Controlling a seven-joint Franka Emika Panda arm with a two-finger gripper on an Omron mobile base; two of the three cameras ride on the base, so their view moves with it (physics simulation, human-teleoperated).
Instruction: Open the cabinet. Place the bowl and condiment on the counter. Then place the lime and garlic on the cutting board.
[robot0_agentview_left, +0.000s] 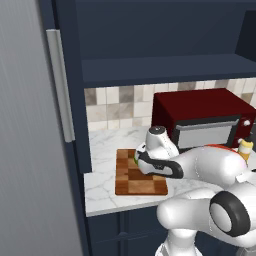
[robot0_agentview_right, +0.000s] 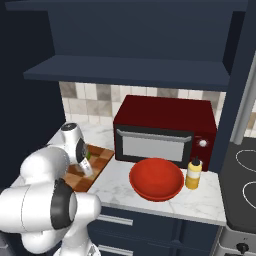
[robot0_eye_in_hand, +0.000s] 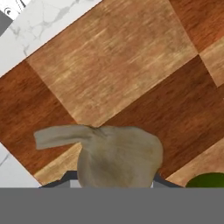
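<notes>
Just above the cutting board (robot0_eye_in_hand: 109, 57), the garlic (robot0_eye_in_hand: 118, 157) is a brownish-grey lump with a papery tail, and my gripper (robot0_eye_in_hand: 113, 183) is shut on it with a dark fingertip on each side. The lime (robot0_eye_in_hand: 205, 180) lies on the board right beside it. In the base views my hand points down over the cutting board (robot0_agentview_left: 145, 186) (robot0_agentview_right: 102, 154). The red bowl (robot0_agentview_right: 156, 180) and the yellow condiment (robot0_agentview_right: 193, 174) stand on the counter (robot0_agentview_right: 205, 202) in front of the microwave. The cabinet door (robot0_agentview_left: 30, 150) stands open at the left.
A dark red microwave (robot0_agentview_right: 165, 130) sits at the back of the counter. The open door's silver handle (robot0_agentview_left: 61, 85) hangs close to my left. The cabinet shelf (robot0_agentview_left: 165, 70) juts out above. A stovetop (robot0_agentview_right: 245, 180) lies to the right.
</notes>
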